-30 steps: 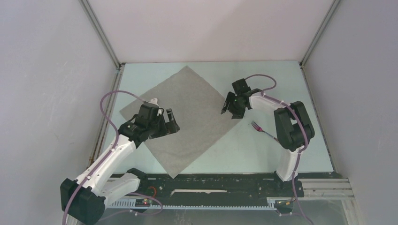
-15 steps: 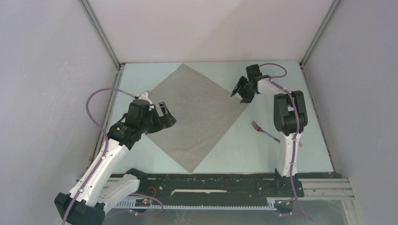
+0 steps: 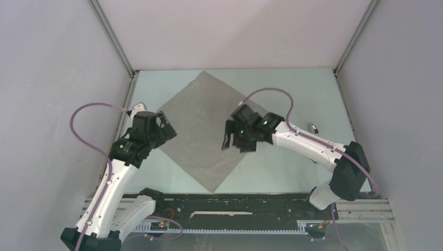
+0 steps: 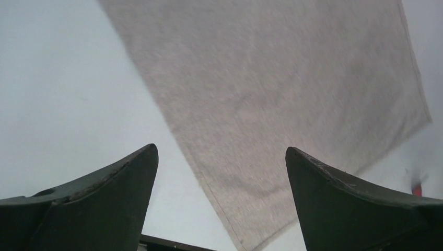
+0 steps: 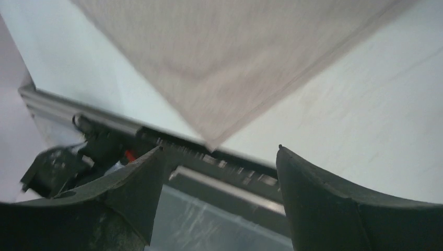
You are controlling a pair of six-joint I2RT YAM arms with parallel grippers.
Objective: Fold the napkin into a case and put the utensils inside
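At table centre: the napkin (image 3: 206, 120) lies flat and unfolded, one grey-beige layer set as a diamond, one corner toward the back wall and one toward the arm bases.
Napkin surface: plain and smooth in the top view; the left wrist view (image 4: 287, 94) shows its hemmed edge running diagonally across the pale table.
Napkin near corner: the right wrist view (image 5: 224, 52) shows it ending in a point close to the dark rail at the table's front edge.
Left gripper (image 3: 168, 127): it hangs over the napkin's left side, beside the left corner.
Left gripper state: jaws spread wide (image 4: 220, 150), nothing between them; the cloth edge passes below the gap, and no contact is visible.
Right gripper (image 3: 229, 142): it hangs over the napkin's right-hand near edge, pointing down and toward the front.
Right gripper state: jaws apart (image 5: 219, 149), holding nothing; the napkin's near corner shows below the gap, and no contact is visible.
Utensils (image 3: 312, 126): a fork's red neck and tines show at the left wrist view's right edge, and one small shiny rounded end shows, on the table just beyond the right forearm, well apart from the napkin; which piece it is cannot be told.
Table (image 3: 292, 94): pale blue-green, walled on three sides.
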